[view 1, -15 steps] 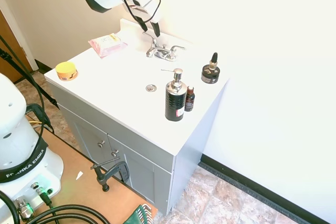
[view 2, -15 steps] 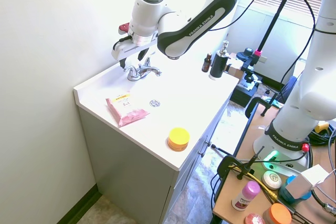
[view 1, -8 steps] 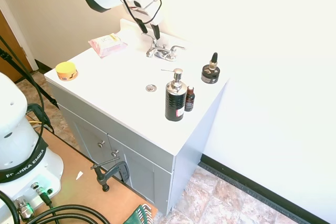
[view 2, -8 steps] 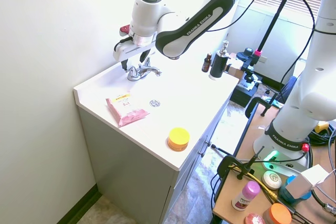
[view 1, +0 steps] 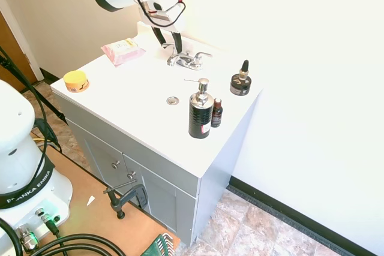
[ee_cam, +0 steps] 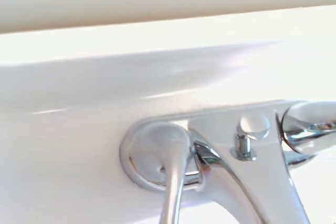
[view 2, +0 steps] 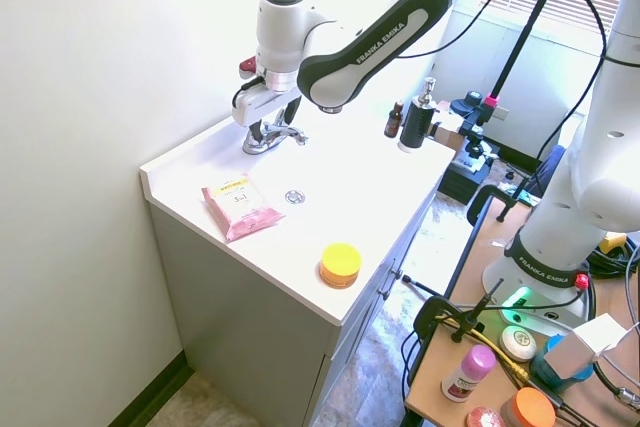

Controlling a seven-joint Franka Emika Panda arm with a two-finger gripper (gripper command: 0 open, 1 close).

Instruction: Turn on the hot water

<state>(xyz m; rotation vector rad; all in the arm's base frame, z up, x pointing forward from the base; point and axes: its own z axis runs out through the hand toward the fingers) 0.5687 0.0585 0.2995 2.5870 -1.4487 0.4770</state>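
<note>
In the first exterior view, the gripper has come down since a second ago and now sits right at the left handle of the faucet. Before, it hung higher above the tap. Its two dark fingers are a little apart, one on each side of the handle, but I cannot tell if they touch it. The faucet stands at the far edge of the white surface, close to the wall. A pink wipes pack lies to the left of it. A black soap pump bottle and a small dark bottle stand near the front right edge. A round black jar is to the right of the tap. An orange tub sits at the left corner. The middle of the surface is open.

In the second exterior view, the gripper is low over the faucet, nearer than before. The wipes pack and orange tub have not moved.

In the wrist view, the shiny faucet fills the lower part, very close. One handle runs down to the edge, with the low back wall of the surface just behind.
</note>
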